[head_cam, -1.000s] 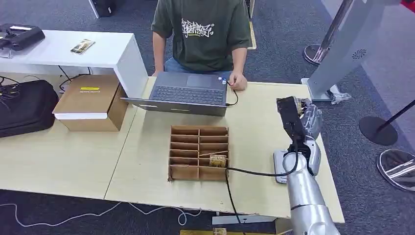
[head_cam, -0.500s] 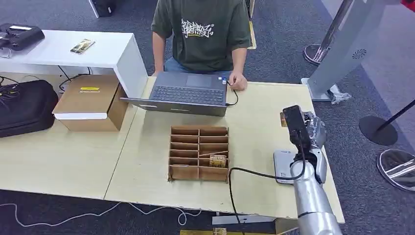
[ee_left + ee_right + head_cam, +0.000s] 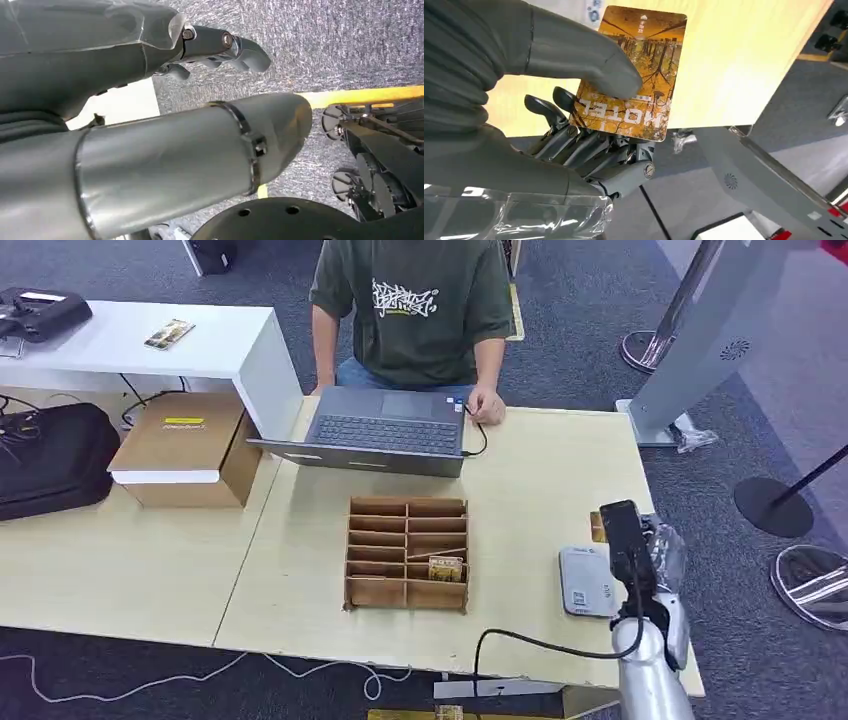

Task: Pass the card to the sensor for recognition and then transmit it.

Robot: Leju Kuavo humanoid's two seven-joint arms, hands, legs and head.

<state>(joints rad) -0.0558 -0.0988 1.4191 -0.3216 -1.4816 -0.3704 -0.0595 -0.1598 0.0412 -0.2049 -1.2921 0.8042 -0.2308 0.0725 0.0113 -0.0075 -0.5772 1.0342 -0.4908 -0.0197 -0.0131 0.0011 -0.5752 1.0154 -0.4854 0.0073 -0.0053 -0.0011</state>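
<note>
Step in hand: bringing the card [image 3: 631, 75] to the sensor [image 3: 586, 581]. Right hand [image 3: 574, 125] has it pinched, thumb on the face, fingers [image 3: 589, 150] curled behind, just beside the sensor on the table [image 3: 300, 590]. Next: lay the card flat over the sensor. Left hand [image 3: 150, 100] hangs with nothing in it, fingers apart.

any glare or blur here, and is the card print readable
Right wrist view: card sharp, "HOTEL" readable though upside down, thumb covering part. Left wrist view: soft sheen on the left hand, carpet crisp. Head view: even light, card barely visible behind the right hand.
</note>
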